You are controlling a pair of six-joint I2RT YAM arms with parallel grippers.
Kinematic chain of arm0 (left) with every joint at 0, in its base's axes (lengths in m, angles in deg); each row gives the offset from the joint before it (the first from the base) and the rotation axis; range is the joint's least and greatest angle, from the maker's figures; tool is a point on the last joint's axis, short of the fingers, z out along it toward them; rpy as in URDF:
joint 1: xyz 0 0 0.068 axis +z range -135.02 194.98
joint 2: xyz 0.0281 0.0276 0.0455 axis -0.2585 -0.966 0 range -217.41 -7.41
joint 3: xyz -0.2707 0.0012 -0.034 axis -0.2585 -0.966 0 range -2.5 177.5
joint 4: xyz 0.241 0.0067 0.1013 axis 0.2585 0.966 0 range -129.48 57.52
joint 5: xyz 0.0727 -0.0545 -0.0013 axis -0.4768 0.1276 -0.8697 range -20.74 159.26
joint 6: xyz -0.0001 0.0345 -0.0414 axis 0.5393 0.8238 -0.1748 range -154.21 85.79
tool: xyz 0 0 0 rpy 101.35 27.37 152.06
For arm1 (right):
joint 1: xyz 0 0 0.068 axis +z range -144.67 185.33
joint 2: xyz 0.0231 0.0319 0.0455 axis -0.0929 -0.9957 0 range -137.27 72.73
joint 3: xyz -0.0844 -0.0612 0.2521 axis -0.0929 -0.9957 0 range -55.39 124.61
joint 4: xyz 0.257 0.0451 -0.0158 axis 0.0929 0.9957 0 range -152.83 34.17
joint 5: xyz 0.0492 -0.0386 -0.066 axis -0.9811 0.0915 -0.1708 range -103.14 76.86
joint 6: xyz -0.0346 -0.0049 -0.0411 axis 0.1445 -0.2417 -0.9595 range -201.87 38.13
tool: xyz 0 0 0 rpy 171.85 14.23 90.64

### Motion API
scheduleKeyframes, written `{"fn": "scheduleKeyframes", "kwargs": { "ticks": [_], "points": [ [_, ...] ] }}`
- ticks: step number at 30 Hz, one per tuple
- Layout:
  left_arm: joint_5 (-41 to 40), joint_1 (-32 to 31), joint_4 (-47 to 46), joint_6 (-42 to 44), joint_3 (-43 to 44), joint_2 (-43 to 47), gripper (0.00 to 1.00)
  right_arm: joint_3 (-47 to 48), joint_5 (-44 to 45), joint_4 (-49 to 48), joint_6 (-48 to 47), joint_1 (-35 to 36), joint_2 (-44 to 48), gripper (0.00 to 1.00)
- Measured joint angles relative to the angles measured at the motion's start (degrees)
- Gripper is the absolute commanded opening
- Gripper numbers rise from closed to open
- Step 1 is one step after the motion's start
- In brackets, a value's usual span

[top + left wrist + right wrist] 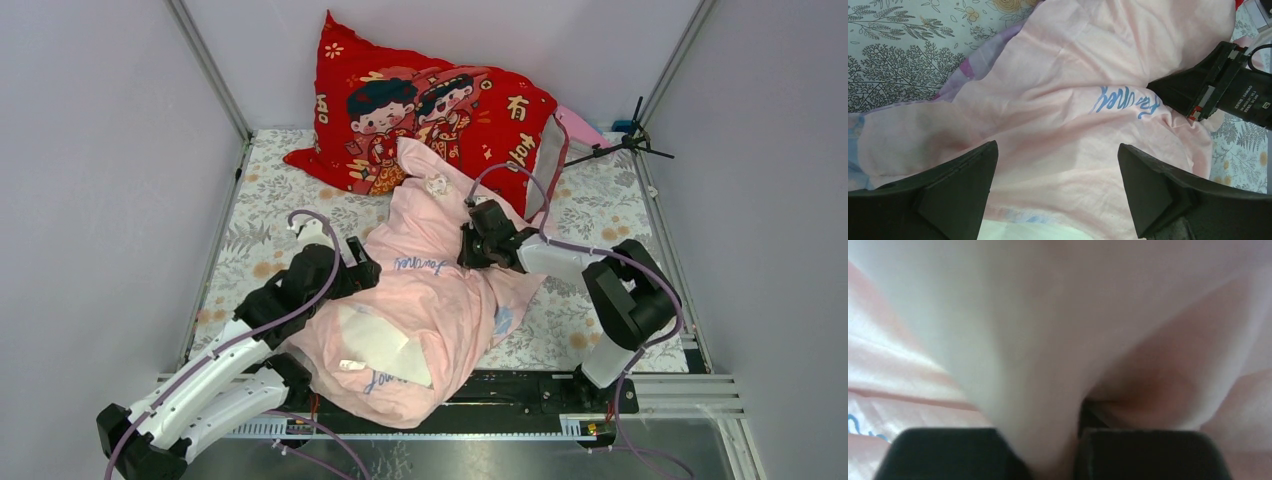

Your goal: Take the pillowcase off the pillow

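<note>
Pinching a fold of the pillowcase (pixel 430 290) at mid-table, the right gripper (pixel 1050 450) is clamped tight. The left gripper (pixel 1058 170) is spread wide above the cloth, gripping nothing. The pillow (pixel 385 345), bared at the near mouth, is unrestrained and may be dragged along. Whether any of its stuffing is also pinched cannot be told.

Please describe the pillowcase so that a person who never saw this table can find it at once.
On the floral table, just in front of the red cartoon cushion, lies a crumpled cloth. This pillowcase is thin and pale pink with blue script, pinched by the right gripper; the cushion behind is bright red.
</note>
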Motion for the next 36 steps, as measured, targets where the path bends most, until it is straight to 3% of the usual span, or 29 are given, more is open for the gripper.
{"fn": "scheduleKeyframes", "kwargs": {
  "ticks": [6,11,16,21,22,24,25,29,36],
  "points": [
    [-0.46,0.0,0.04,0.0,0.0,1.18,0.99,1.4,-2.56,0.85,0.63,-0.17,0.79,0.0],
    [-0.74,0.0,0.02,0.0,-0.17,1.97,0.99,-0.52,1.25,3.61,0.02,0.04,10.05,0.0],
    [-0.83,0.0,0.26,0.02,-0.42,1.99,0.99,-3.82,12.79,6.16,-0.61,1.31,24.22,0.0],
    [-0.76,0.0,0.13,0.02,-0.57,1.9,0.99,-8.57,31.12,7.72,-0.46,1.25,40.63,0.01],
    [-0.68,0.0,0.0,0.04,-0.63,1.77,0.99,-8.98,34.67,7.8,-0.5,1.03,42.58,0.16],
    [-0.33,0.0,-0.42,0.04,-0.66,1.18,0.99,-9.44,40.65,7.78,-0.59,0.44,45.16,0.77],
    [-0.11,0.0,-0.72,0.07,-0.66,0.66,0.99,-9.6,42.82,7.48,-0.39,0.15,45.97,0.95],
    [1.18,0.0,-1.62,0.2,-0.81,-1.86,0.99,-9.86,41.86,4.39,-1.62,-0.15,47.15,1.0],
    [7.41,0.0,-5.92,0.92,-1.7,-6.56,0.96,-5.42,19.82,8.17,-6.86,-0.13,42.42,0.88]
  ]
}}
